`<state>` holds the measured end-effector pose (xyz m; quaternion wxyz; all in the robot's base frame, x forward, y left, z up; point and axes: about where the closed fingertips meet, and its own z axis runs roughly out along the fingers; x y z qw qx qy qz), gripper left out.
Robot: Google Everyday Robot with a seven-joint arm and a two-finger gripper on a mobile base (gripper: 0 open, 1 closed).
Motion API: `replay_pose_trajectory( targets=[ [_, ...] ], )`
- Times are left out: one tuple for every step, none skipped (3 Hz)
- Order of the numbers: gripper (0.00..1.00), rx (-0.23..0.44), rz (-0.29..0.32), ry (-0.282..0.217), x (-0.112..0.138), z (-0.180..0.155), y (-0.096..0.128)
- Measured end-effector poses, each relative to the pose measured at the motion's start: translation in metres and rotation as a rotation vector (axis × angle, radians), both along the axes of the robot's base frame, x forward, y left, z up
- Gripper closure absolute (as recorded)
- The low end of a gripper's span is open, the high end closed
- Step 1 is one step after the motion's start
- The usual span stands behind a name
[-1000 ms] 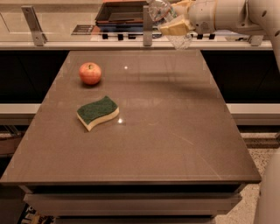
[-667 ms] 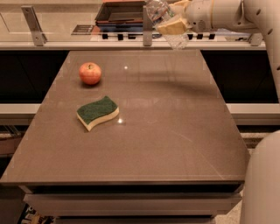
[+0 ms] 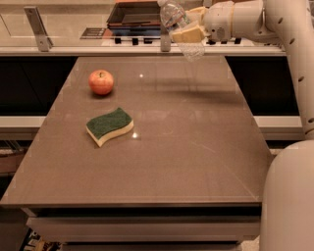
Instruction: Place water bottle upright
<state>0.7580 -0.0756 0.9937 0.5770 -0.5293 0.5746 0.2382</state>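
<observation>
We are holding the water bottle (image 3: 172,14) up in the air with our hand (image 3: 188,28), which is reaching in from the right at the top of the view, above the far edge of the counter (image 3: 196,147). The hand is clamping around the middle of the bottle, with a pale yellow finger (image 3: 190,35) pressing against its clear side. The bottle is leaning at a slant, one end pointing up and to the left and running into the top edge of the view, the other end hanging down and to the right below the fingers. We cannot tell which end is carrying the cap. The bottle is touching nothing but the hand and is sitting well clear of the counter surface. Our white arm (image 3: 245,19) is stretching across from the right side, and its lower part is filling the right edge of the view. On the counter, a red apple (image 3: 101,82) is resting near the far left, well apart from the bottle. A sponge (image 3: 109,126), green on top and yellow beneath, is lying flat nearer to us, just in front of the apple and not touching it. Behind the counter, a dark tray (image 3: 135,12) is sitting on a light ledge.
</observation>
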Motion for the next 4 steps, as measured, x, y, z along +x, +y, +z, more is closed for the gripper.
replay_pose_trajectory(
  targets=[
    [1.0,0.071,0.022,-0.001,-0.0026,-0.0052,0.0029],
    [1.0,0.071,0.022,-0.001,-0.0025,-0.0052,0.003],
    [1.0,0.089,0.027,0.002,-0.0031,-0.0067,0.0052],
    [1.0,0.101,0.021,0.008,-0.0056,-0.0077,0.004]
  ],
)
